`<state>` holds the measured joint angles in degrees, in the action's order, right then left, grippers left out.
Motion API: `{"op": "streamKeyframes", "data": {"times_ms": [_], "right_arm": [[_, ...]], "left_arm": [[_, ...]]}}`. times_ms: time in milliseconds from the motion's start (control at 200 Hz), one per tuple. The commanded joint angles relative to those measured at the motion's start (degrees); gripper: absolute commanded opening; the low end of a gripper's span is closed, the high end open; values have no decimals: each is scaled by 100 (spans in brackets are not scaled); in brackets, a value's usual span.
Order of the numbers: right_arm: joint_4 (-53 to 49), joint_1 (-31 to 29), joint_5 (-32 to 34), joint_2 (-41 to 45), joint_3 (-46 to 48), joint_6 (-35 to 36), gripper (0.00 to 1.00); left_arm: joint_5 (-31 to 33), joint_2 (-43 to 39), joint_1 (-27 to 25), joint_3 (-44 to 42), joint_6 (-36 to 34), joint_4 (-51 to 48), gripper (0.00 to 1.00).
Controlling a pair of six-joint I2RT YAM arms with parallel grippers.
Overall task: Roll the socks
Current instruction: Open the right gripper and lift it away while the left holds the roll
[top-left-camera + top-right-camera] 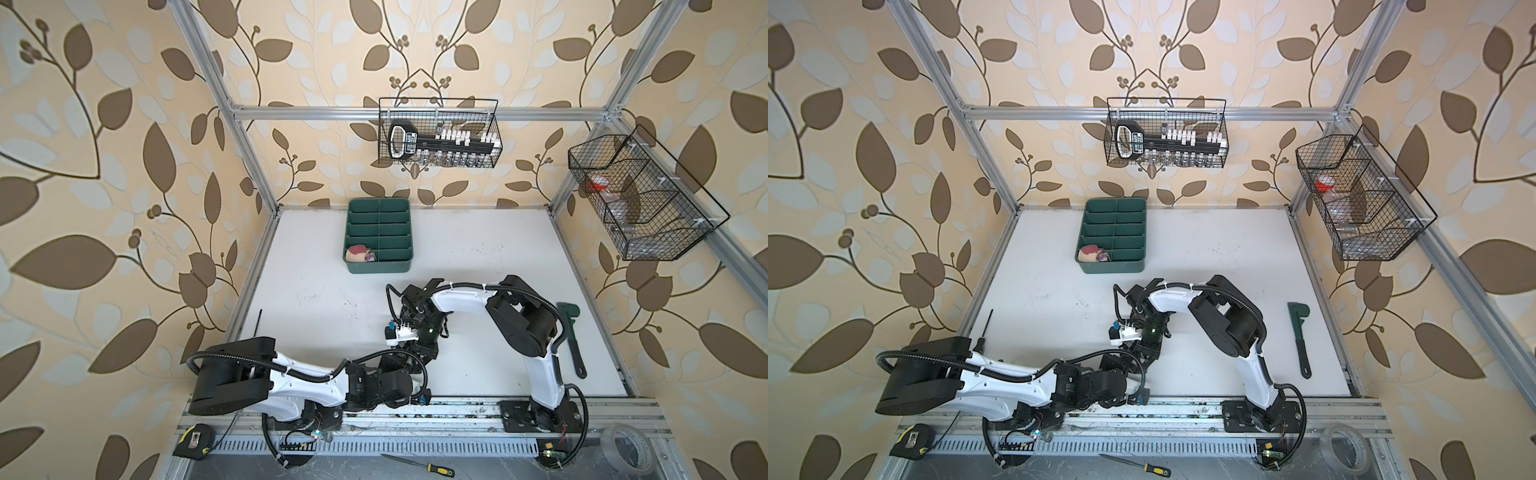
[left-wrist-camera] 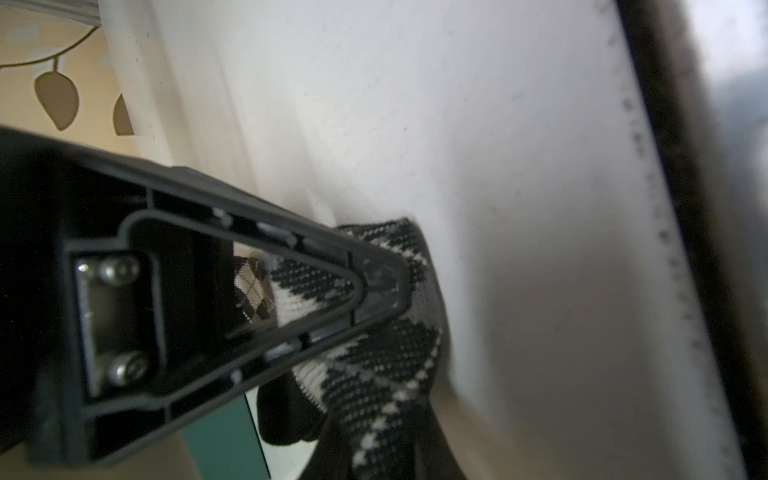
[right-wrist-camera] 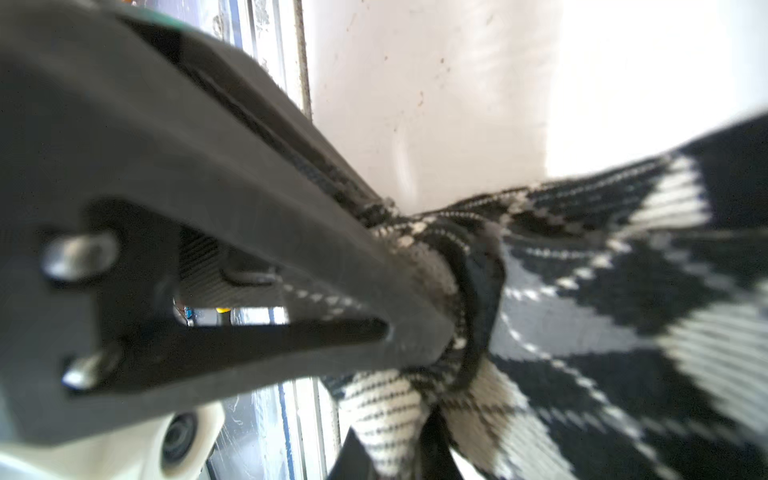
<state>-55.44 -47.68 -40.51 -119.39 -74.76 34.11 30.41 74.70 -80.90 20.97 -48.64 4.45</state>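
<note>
The argyle sock [image 2: 374, 357], black, grey and white, lies bunched on the white table near its front edge. In both top views the arms hide it. My left gripper [image 2: 386, 365] [image 1: 409, 355] is shut on a fold of it. My right gripper [image 3: 415, 386] [image 1: 426, 347] is shut on a gathered knot of the same sock [image 3: 602, 299], tip to tip with the left one. The beige and maroon sock [image 1: 360, 253] [image 1: 1094, 253] sits rolled up in the front-left compartment of the green tray [image 1: 405, 266].
A green pipe wrench [image 1: 571, 336] lies on the table right of the right arm. Two wire baskets [image 1: 440, 133] [image 1: 640, 199] hang on the frame. A tape measure [image 1: 193, 440], a screwdriver [image 1: 419, 458] and a tape roll [image 1: 627, 446] lie on the front rail.
</note>
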Motion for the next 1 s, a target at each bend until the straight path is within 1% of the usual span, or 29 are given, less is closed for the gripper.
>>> {"op": "streamKeyframes", "data": {"times_ms": [0,170,205,210,220,225,230,235,240,245,255,385,445,540,655,755,820,895,940,995], "right_arm": [[39,44,446,-210,211,42,13],[372,99,529,67,339,-118,27],[419,109,617,143,338,-141,48],[419,114,625,153,339,-137,49],[426,117,641,175,339,-136,59],[432,118,654,182,339,-134,67],[435,118,670,198,339,-129,82],[441,127,682,211,339,-126,90],[443,127,697,226,339,-129,95],[454,127,713,242,339,-131,98],[472,132,751,272,339,-136,100],[718,264,994,851,778,-89,100],[753,375,1073,1288,894,-45,100],[935,642,1447,2166,1143,-135,100],[1481,1048,2364,3520,1683,-286,100],[2252,1368,3573,4848,2337,-401,100],[2807,1542,4206,5715,2815,-468,100],[3584,1587,5070,6683,3452,-824,100],[3930,1625,5358,7196,3810,-1000,100],[4237,1661,5467,7757,4185,-1158,100]], "left_arm": [[-160,80,42,166,161,-162,11],[-334,11,40,192,314,-353,2],[-397,-3,31,201,344,-401,1],[-405,-1,31,199,341,-406,1],[-422,1,31,204,345,-420,1],[-436,1,31,200,355,-423,0],[-442,1,31,203,351,-434,0],[-450,1,31,204,349,-439,0],[-454,1,26,205,352,-442,0],[-455,-3,29,214,349,-452,0],[-470,0,26,221,361,-460,0],[-558,51,7,233,471,-492,0],[-588,79,8,250,521,-527,0],[-656,106,8,309,699,-589,0],[-733,128,8,477,1110,-788,0],[-744,174,7,657,1413,-1033,0],[-750,194,7,782,1556,-1161,0],[-797,236,12,971,1772,-1341,0],[-834,274,12,1089,1899,-1445,0],[-889,322,5,1261,2074,-1535,0]]}}
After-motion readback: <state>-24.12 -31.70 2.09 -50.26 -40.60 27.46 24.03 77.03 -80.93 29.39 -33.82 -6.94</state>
